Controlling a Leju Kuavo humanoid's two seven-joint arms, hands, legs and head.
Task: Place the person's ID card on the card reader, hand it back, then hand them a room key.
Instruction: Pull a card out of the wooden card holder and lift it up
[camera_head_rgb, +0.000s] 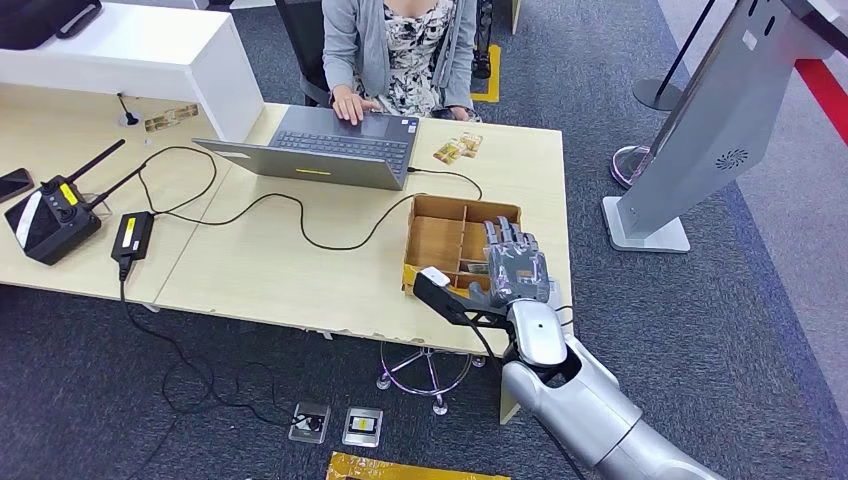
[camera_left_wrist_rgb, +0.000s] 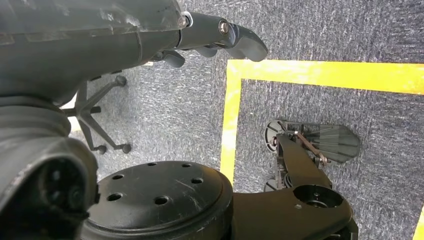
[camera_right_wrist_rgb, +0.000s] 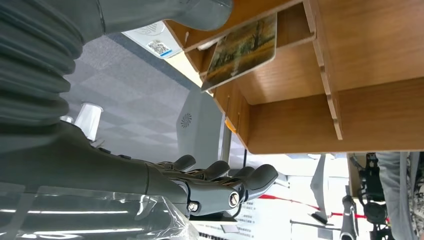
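Right hand (camera_head_rgb: 516, 264) open, fingers spread over wooden divider box (camera_head_rgb: 437, 215) holding nothing; card (camera_right_wrist_rgb: 242, 48) leans in a compartment near thumb, so imo come down square, pinch card edge, clear dividers.

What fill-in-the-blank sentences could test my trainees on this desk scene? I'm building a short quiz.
1. The right hand hovers over a wooden ____ with compartments.
2. The person across the desk is typing on a ____.
3. A picture card leans in the ____ box.
4. The left hand hangs over carpet marked with ____ tape.

Missing words: box; laptop; wooden; yellow
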